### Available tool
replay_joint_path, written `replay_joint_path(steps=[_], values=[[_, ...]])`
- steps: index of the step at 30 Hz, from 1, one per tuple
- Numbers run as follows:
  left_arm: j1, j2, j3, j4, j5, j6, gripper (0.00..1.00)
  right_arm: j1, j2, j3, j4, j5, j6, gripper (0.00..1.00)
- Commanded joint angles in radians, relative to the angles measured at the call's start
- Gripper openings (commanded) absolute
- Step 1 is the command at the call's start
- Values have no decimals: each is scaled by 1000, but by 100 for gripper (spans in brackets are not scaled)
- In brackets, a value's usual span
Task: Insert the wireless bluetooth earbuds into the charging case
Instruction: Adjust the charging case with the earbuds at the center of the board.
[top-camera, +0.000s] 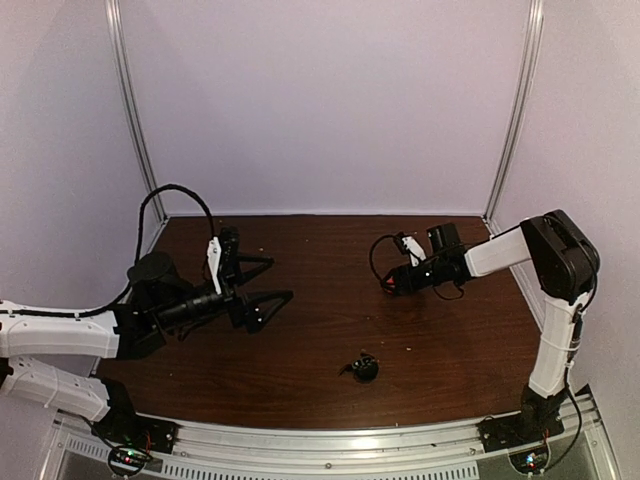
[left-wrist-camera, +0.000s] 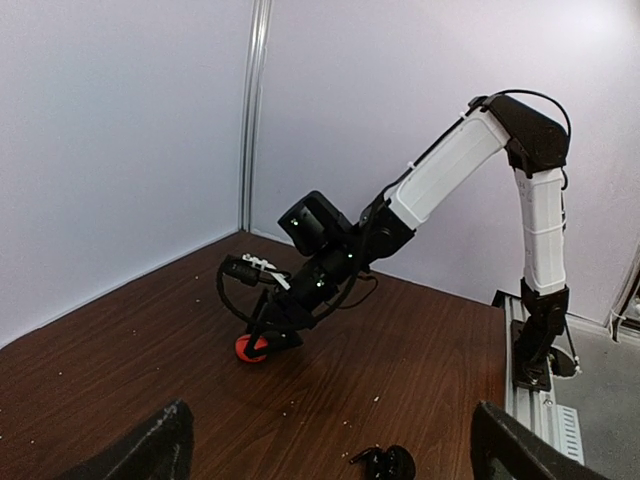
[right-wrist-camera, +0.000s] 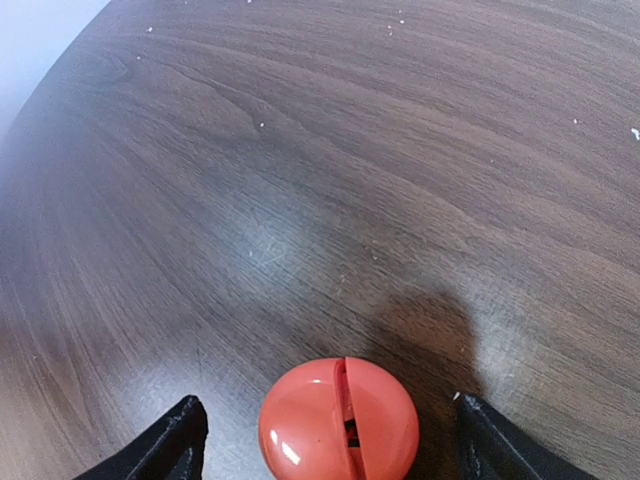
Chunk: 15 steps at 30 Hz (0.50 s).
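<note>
Nearest my arm bases, a small black object (top-camera: 362, 369) lies on the dark wooden table (top-camera: 320, 400), too small for me to identify. Farther back, my left gripper (top-camera: 281, 278) is spread wide. My right gripper (right-wrist-camera: 326, 430) stands apart around the red charging case (left-wrist-camera: 249, 348), neither finger touching it.

Table (top-camera: 300, 380): dark brown wood-grain top. Red case (right-wrist-camera: 338, 420): round and glossy, with a seam across it standing slightly parted. It rests on the right half of the top. Black case (top-camera: 362, 369): lies near the front edge at centre, well apart from the red one; its detail is too small to tell. Pale specks (right-wrist-camera: 262, 125) are scattered over the surface.
</note>
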Motion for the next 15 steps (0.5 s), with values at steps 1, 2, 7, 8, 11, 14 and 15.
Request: replay_joint_path(steps=[1,2,7,8,11,14,15], values=[[6,-21,29,7,3,19,98,43,-7,29,-83,109,-22,84],[6,-22,31,4,1,20,98,53,-7,34,-94,131,-22,83],[6,-15,43,-4,11,26,98,94,14,110,-205,264,-61,79],[6,-12,46,-7,12,27,98,102,20,128,-239,299,-75,78],[6,-5,49,-1,20,29,98,113,31,153,-293,345,-103,75],[7,5,51,8,25,27,98,117,31,156,-297,353,-110,73],[6,8,52,9,26,27,98,118,32,158,-300,354,-111,72]])
